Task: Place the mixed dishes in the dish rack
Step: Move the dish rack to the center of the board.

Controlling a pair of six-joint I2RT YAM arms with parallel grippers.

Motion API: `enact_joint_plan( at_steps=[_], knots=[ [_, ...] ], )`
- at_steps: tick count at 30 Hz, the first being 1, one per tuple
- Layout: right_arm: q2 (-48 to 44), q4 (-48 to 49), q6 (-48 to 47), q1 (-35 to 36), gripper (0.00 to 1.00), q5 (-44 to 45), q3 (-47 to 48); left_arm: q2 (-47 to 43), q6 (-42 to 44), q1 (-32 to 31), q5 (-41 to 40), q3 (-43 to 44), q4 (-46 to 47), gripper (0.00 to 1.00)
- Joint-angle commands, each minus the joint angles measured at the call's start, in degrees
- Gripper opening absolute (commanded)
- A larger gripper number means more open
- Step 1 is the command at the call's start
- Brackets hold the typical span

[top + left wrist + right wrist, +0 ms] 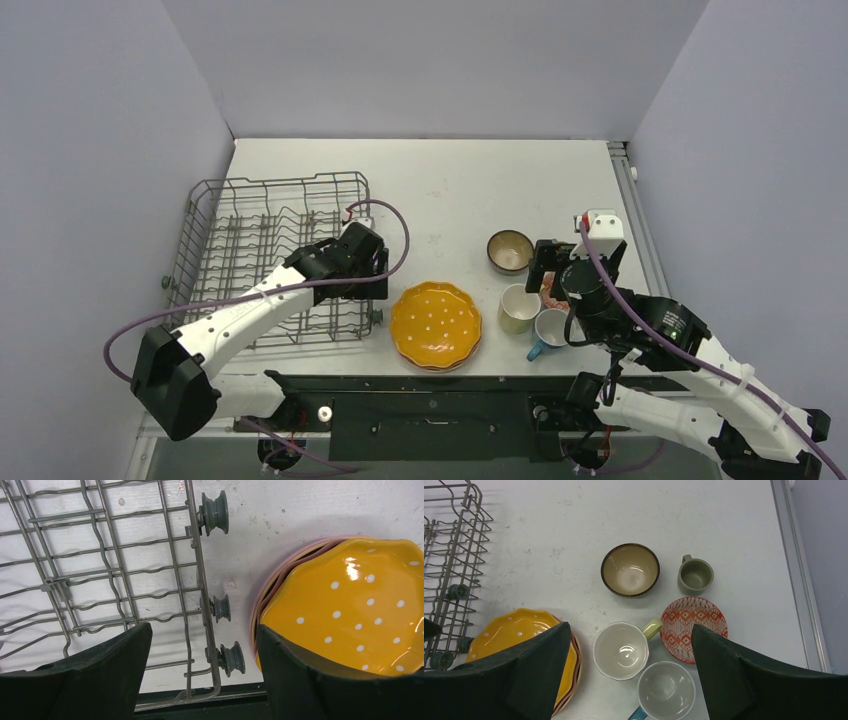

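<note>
Overhead view of a white table between pale walls. An orange, white-dotted scalloped plate sits near the front edge. Left of the plate stands a grey wire rack with nothing in it. The left arm reaches across the rack's corner nearest the plate, its black head just left of the plate. Right of the plate is a yellow mug, with a blue mug touching it on the far side from the plate. Behind and right of the plate is a brown bowl. The right arm hangs over the area beyond the mugs, hiding most of a red-patterned dish.
</note>
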Motion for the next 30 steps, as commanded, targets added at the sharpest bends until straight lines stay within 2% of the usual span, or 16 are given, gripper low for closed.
enact_joint_plan(
  at_steps=[1,21,23,26,30],
  knots=[
    [-1.6,0.3,1.1,0.2,0.85,-0.1,-0.6,1.7,-0.6,1.0,1.1,-0.6,3.9,0.71],
    [-2.1,1.1,1.9,0.2,0.83,-0.8,-2.9,7.8,1.3,4.0,4.4,-0.9,7.8,0.27],
    [-2.1,1.0,1.9,0.2,0.83,-0.9,-2.8,8.7,1.5,4.0,4.6,-0.3,7.9,0.20],
    [-2.1,0.7,1.7,0.2,0.83,-1.1,-2.6,10.1,1.8,4.0,4.7,0.9,7.9,0.03],
    [-2.2,0.7,1.6,0.2,0.83,-1.5,-2.5,11.4,2.3,4.1,4.1,2.9,7.1,0.00]
  ],
)
